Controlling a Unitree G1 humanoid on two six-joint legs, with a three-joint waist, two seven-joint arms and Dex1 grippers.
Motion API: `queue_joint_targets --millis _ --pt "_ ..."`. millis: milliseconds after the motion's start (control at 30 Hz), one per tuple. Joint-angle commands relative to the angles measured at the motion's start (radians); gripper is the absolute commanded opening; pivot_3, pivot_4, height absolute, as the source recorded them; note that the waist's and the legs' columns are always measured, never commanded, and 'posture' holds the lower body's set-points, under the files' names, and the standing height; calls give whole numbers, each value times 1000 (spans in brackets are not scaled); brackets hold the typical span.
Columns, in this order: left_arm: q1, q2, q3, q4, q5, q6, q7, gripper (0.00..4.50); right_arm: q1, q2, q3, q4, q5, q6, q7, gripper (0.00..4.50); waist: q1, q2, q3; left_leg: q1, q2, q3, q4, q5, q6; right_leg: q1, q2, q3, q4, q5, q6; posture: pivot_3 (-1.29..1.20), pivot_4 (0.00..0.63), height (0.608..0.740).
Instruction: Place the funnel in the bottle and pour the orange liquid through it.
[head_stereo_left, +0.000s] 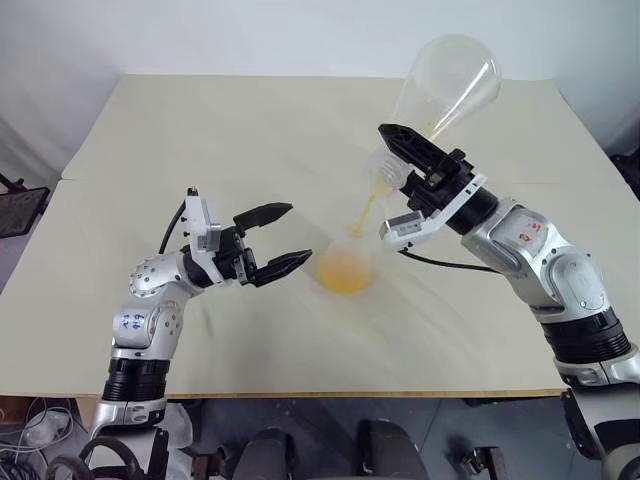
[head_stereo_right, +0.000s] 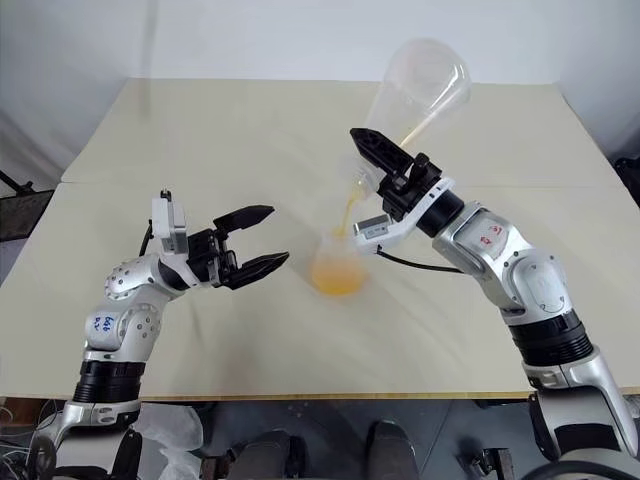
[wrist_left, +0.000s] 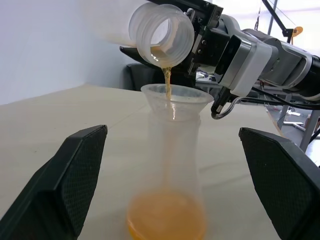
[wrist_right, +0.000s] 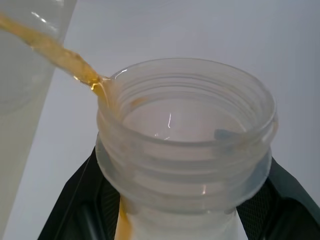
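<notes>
Head views: my right gripper (head_stereo_left: 405, 160) is clamped on the threaded neck of a big clear flask (head_stereo_left: 447, 85), tipped mouth-down over the middle of the beige table (head_stereo_left: 200, 130). The orange liquid (head_stereo_left: 365, 213) runs off its lip in a thin stream into the funnel (head_stereo_right: 338, 237), which sits in the neck of the bottle (head_stereo_left: 346, 268). The bottle stands upright on the table between my two arms, with an orange pool at its base. My left gripper (head_stereo_left: 282, 243) hangs just beside the bottle on its left, fingers spread wide, nothing in them, not touching it.

Left wrist view: bottle (wrist_left: 167, 200) upright between my two black fingers (wrist_left: 75, 175), clear gaps on both sides. Funnel (wrist_left: 176, 97) seated in the neck, flared rim up. Stream falls from the flask mouth (wrist_left: 162, 35) into the funnel; liquid pooled at the bottle's bottom. Right gripper holds the flask neck behind.

Right wrist view: flask mouth (wrist_right: 185, 140) close up, black fingers (wrist_right: 80, 205) pinching the neck on either side, orange stream (wrist_right: 50, 50) crossing to the lip.
</notes>
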Motion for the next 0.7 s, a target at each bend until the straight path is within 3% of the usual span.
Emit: queue_joint_targets --millis 33,700 --pt "6 0 8 -9 1 -17 0 4500 -28 -19 -27 -13 0 1 -29 2551 0 0 0 0 0 0 0 0 0 0 0 0 0 0 0 0 150 740" --pt "1 -13 5 -4 5 -25 7 4500 -37 -19 -23 -23 -4 2 -58 2551 0 0 0 0 0 0 0 0 0 0 0 0 0 0 0 0 150 740"
